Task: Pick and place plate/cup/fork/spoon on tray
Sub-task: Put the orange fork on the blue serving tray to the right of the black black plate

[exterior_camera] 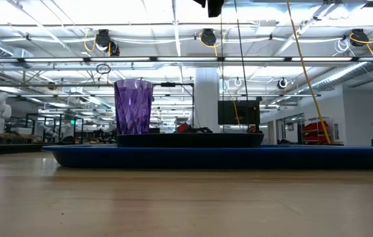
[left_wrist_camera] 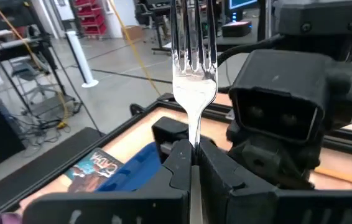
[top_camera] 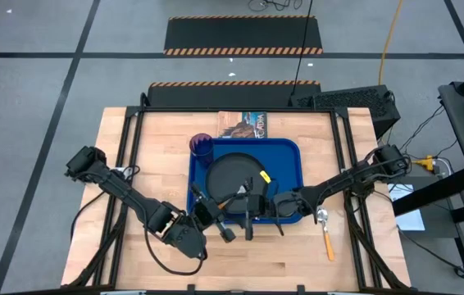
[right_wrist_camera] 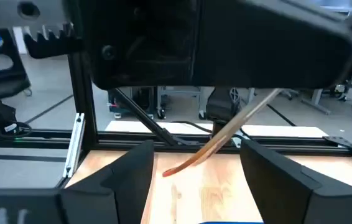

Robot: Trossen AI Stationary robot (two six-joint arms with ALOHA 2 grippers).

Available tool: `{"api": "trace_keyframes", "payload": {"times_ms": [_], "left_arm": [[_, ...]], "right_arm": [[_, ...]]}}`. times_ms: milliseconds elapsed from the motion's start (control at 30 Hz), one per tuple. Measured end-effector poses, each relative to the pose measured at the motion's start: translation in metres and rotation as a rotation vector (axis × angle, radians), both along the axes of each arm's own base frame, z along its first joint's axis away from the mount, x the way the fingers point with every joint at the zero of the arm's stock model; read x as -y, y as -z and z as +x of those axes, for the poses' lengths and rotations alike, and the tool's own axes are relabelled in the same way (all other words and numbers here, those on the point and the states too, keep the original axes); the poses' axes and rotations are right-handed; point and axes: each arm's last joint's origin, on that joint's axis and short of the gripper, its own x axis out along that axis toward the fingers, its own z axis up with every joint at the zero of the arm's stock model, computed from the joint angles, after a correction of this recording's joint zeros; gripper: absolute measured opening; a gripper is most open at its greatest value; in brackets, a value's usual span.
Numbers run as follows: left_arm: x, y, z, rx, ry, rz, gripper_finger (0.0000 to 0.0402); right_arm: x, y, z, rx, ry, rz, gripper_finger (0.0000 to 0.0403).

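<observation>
I count one plate (top_camera: 236, 172) and one cup (top_camera: 201, 146) on the tray (top_camera: 288, 156), one spoon (top_camera: 325, 229) on the desk (top_camera: 125, 164); my left hand (left_wrist_camera: 191, 163) pinches the one fork (left_wrist_camera: 193, 56), right hand (right_wrist_camera: 196, 168) gapes empty.

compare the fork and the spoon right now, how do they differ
The fork is clamped in the left gripper, raised over the tray; the spoon lies flat on the table, right of the tray, untouched. The fork ends in tines, the spoon in an oval bowl. Both heads are silver metal.
</observation>
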Motion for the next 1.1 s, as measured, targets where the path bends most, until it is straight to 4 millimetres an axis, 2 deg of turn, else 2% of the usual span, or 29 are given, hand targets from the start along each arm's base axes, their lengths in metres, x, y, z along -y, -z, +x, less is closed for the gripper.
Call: {"api": "trace_keyframes", "payload": {"times_ms": [133,267,633,867,1100], "left_arm": [[-0.001,0.000,0.002,-0.001,0.017,-0.012,0.0011],[-0.001,0.000,0.002,0.002,0.019,-0.015,0.0012],[0.001,-0.001,0.002,0.000,0.056,-0.034,0.0042],[0.009,0.002,-0.002,-0.052,0.147,-0.026,0.0045],[0.023,0.005,-0.017,-0.100,0.151,0.027,0.0046]], "right_arm": [[0.000,-0.001,0.000,0.014,0.001,0.004,0.0221],[0.000,-0.001,0.000,0.013,0.005,0.003,0.0186],[0.001,0.000,-0.001,-0.009,0.009,-0.006,0.0011],[0.003,-0.008,-0.009,-0.068,0.006,-0.021,0.0004],[0.012,-0.024,-0.032,-0.205,0.016,0.011,0.0001]]}}
